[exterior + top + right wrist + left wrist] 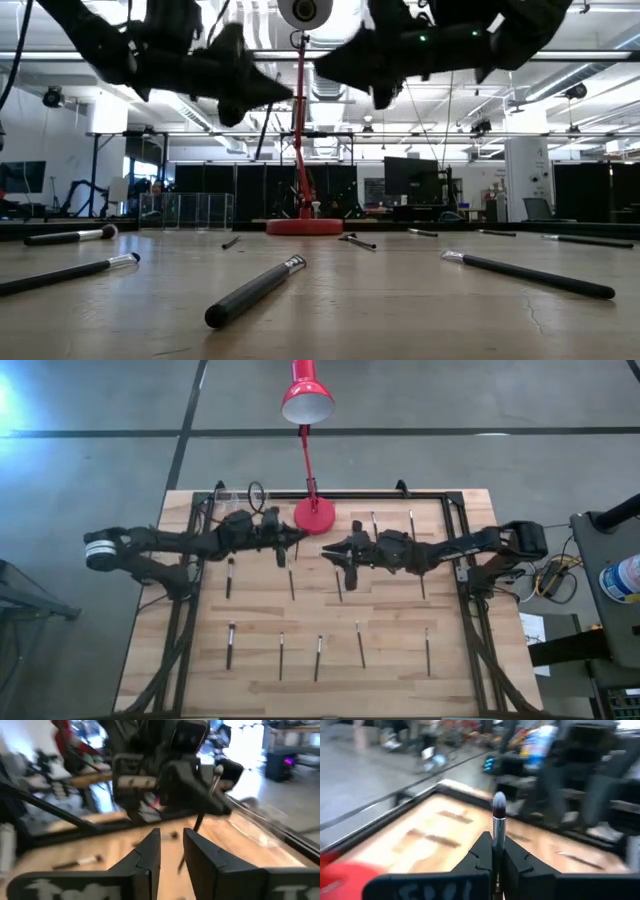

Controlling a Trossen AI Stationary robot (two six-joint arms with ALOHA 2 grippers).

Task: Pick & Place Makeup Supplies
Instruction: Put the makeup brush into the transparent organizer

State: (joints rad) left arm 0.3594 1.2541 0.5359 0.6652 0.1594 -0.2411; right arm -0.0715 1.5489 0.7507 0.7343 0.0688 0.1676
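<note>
Clamped in the left gripper (pixel 493 842), jaws pinched tight on its shaft: 1 makeup brush (pixel 498 820), silvery ferrule and dark bristle tip sticking out past the fingertips. Held up off the table (pixel 400 680), not touching the wood. In the right wrist view, seen as a thin pale stick angled out of the left gripper's fingers.

Facing it, tip toward tip over the middle of the table: the right gripper (pixel 171 837). Jaws parted to a moderate gap, nothing between them, bare wood showing through the gap. Near the left gripper's jaws but apart from them, and not touching the held brush.

Just beside the left jaws, on their far side: the round base of the red desk lamp (pixel 315 515), stem rising from it and shade reaching out beyond the table edge.

Lying flat on the table, the other brushes and pencils (pixel 319 657):
- 4 below or close to the 2 sets of jaws, one (pixel 229 577) out beneath the left arm, another (pixel 421 582) beneath the right arm.
- 2 (pixel 411 525) on the lamp side of the right jaws.
- 5 in a loose row well apart from both sets of jaws, on the side away from the lamp.

All thin, dark, roughly parallel, none touching a neighbour. In the low view, 1 thick-handled brush (pixel 255 290) lying nearest the camera, both grippers hanging high above it.
</note>
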